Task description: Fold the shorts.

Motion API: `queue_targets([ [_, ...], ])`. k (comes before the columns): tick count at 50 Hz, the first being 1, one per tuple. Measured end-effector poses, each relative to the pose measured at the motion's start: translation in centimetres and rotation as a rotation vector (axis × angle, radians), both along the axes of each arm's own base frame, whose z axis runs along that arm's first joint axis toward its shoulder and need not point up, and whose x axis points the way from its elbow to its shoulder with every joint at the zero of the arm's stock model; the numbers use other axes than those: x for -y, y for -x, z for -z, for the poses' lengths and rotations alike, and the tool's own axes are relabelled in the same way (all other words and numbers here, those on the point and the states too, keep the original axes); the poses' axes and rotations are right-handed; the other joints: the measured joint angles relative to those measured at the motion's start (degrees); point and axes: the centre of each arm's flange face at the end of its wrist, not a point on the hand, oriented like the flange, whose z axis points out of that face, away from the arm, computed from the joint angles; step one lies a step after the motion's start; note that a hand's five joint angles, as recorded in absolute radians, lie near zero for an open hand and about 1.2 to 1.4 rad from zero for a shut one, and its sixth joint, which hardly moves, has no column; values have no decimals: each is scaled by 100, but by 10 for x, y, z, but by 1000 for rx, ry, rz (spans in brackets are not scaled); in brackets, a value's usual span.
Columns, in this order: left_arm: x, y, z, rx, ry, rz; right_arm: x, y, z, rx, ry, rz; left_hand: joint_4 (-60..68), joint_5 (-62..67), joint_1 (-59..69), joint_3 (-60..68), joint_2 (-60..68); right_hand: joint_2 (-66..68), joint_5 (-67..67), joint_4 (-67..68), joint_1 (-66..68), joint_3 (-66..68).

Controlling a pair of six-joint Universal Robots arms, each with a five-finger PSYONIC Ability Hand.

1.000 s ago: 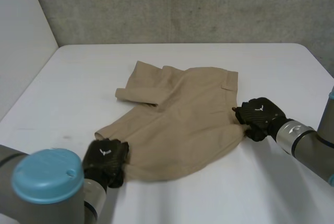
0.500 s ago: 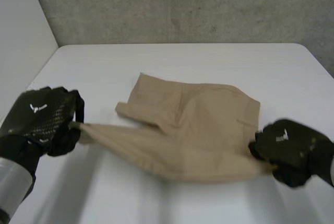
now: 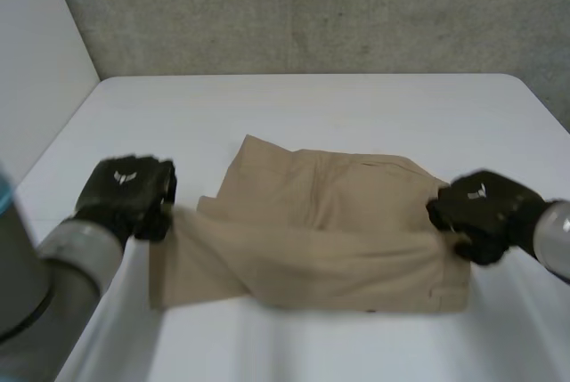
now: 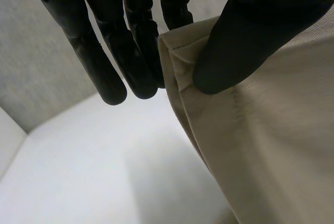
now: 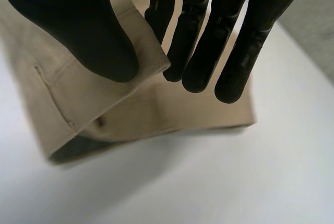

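- Tan shorts in the middle of the white tabletop, toward its near side; one layer is held up and stretched from hand to hand, in front of the part lying flat.
- Left hand at the shorts' left end, raised off the tabletop. In the left wrist view the thumb presses a hemmed edge against the fingers, so the cloth is pinched.
- Right hand at the shorts' right end. In the right wrist view the thumb sits on top of a folded cloth corner with the fingers beneath and behind it: a pinch grip on the shorts.
- A pocket slit and a button show on the cloth below the right hand's thumb.
- Grey left arm comes in at the near left corner and covers part of the tabletop there.
- The shorts are the only loose thing on the tabletop.
- The surface is plain matte white, with rounded far corners.
- Rough grey concrete wall behind; pale flat panel along the left side.
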Motion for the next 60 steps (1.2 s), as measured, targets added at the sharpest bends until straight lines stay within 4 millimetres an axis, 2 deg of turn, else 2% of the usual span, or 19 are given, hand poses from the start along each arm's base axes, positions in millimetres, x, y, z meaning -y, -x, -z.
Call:
queue_targets([
  [2,10,4,-1,-6,20,-2,10,-5,-1,15,31,6,0,0,0,0,1,0,2,0,0,0],
  [5,57,25,-25,-31,164,-6,44,-25,-20,60,181,38,1,0,0,0,5,11,14,1,0,0],
  [6,57,25,-25,-31,164,-6,44,-25,-20,60,181,38,1,0,0,0,5,11,14,1,0,0],
  [8,83,37,-53,-48,288,-13,61,-37,-41,95,289,61,2,0,0,23,9,17,14,4,0,0],
  [14,130,55,-144,-118,647,-74,102,-71,-155,345,826,121,2,0,0,24,14,19,16,23,0,1],
  [16,131,55,-152,-130,678,-84,103,-71,-162,363,858,124,3,0,0,25,16,19,14,23,0,1],
  [18,129,50,-218,-249,924,-170,101,-74,-214,506,1100,143,3,0,0,25,16,19,14,23,0,1],
  [20,121,46,-242,-307,1012,-201,99,-73,-225,540,1153,147,3,0,0,25,16,19,14,22,0,1],
  [24,111,43,-256,-355,1065,-220,90,-76,-239,600,1223,143,3,0,0,25,16,19,14,24,0,1],
  [31,99,40,-221,-324,981,-205,84,-87,-205,573,1117,118,3,42,0,25,16,19,15,22,87,1],
  [33,98,38,-172,-264,864,-189,84,-91,-165,514,996,102,3,44,0,25,17,19,15,23,87,1],
  [34,98,38,-172,-264,864,-189,84,-91,-165,514,996,102,3,44,0,25,17,19,15,23,87,1],
  [35,97,37,-144,-233,794,-179,84,-92,-139,478,923,90,3,44,0,25,18,19,14,23,87,1],
  [39,91,33,-84,-173,639,-161,81,-95,-81,401,754,54,3,44,0,25,19,19,15,24,87,1],
  [41,89,32,-74,-163,612,-158,81,-95,-70,388,722,48,3,44,0,25,19,19,15,24,87,1],
  [42,85,30,-46,-135,538,-152,78,-96,-40,352,633,32,3,44,0,25,20,19,15,23,87,1],
  [48,67,25,46,-7,278,-126,64,-92,47,226,346,18,3,44,0,27,22,19,15,24,87,1],
  [54,46,14,78,85,124,-114,46,-83,79,147,171,24,3,44,0,27,22,19,15,24,87,1],
  [60,33,-3,63,123,50,-134,26,-74,70,120,97,26,3,44,0,27,22,19,15,24,87,1],
])
